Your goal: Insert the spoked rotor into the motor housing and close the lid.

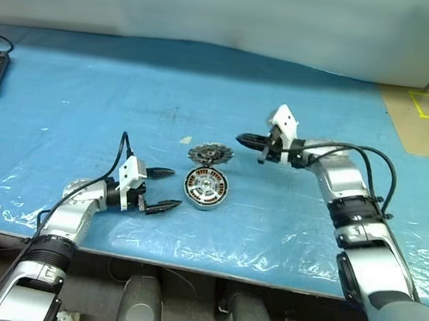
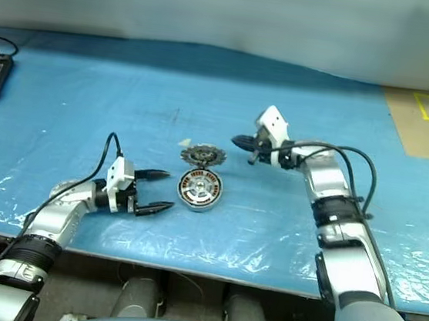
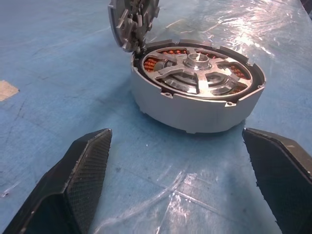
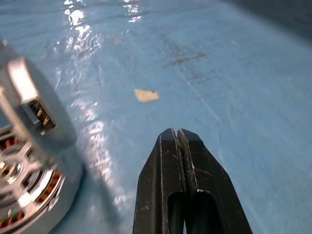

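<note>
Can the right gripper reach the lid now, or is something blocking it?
Probably yes. The right gripper, shut, hovers beside the lid, which stands tilted at the motor housing's far edge; bare blue table lies between.

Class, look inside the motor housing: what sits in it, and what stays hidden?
Inside the motor housing sits the spoked rotor; copper windings show between its spokes. Whatever lies beneath its hub is covered.

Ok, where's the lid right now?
The lid stands tilted open on the far edge of the housing, mid-table, between the open left hand and the shut right hand.
</note>
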Robot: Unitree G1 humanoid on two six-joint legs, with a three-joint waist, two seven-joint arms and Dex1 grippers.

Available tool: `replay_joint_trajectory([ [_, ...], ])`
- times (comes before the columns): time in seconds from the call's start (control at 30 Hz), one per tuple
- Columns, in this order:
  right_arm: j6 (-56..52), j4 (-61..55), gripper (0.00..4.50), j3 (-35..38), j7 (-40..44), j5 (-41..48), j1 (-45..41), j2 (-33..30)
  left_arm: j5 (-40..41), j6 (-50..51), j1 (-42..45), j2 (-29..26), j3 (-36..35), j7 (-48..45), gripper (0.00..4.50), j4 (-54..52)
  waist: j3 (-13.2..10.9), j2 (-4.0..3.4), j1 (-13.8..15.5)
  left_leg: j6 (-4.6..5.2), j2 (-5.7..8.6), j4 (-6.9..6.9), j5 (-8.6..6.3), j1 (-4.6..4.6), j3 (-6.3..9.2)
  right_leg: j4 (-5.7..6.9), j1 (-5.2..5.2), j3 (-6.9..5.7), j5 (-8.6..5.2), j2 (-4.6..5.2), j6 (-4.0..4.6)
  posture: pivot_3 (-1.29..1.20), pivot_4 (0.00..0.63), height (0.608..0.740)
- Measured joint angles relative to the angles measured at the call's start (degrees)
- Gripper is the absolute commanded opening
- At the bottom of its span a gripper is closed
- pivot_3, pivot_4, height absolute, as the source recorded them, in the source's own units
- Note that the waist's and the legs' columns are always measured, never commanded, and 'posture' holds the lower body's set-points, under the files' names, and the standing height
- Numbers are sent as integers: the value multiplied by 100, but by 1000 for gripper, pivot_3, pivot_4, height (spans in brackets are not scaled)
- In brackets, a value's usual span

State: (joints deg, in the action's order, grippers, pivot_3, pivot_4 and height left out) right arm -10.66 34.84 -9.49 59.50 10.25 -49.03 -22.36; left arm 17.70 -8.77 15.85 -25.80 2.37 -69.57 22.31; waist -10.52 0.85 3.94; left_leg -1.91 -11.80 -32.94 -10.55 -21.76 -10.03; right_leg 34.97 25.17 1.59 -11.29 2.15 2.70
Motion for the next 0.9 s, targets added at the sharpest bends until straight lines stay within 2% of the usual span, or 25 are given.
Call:
replay_joint_trajectory([
  [0.17, -282, -298, 14, -47, 691, 239, -26, 351, 11, 10, -58, -36, -14, 22, 4500, -37, 0, 0, 9, 10, -3, 0, -5, -3, 2, 1, 0, -8, -2, 0, 3, 0, 150, 740],
  [0.37, -1057, -1774, 14, -300, 1073, 459, 868, 242, 42, 48, -132, -122, -131, 114, 4500, -95, 0, 0, 49, 9, -2, -2, -5, 3, 5, 0, -8, -10, -2, 4, 2, 0, 150, 740],
  [0.57, -1701, -2622, 14, -465, 872, 516, 1619, 145, 124, 108, -90, -103, -211, 146, 4500, -109, 0, 0, 29, 6, -2, 0, -5, 13, 4, 3, -10, -6, -2, 3, 2, 0, 150, 740],
  [0.9, -1562, -2586, 14, -610, 561, 463, 1858, 295, 126, 202, -29, -94, -204, 97, 4500, -109, 1, 0, 10, 5, -1, 3, -5, 23, 3, 0, -21, -3, -3, 4, 1, 0, 150, 740],
])
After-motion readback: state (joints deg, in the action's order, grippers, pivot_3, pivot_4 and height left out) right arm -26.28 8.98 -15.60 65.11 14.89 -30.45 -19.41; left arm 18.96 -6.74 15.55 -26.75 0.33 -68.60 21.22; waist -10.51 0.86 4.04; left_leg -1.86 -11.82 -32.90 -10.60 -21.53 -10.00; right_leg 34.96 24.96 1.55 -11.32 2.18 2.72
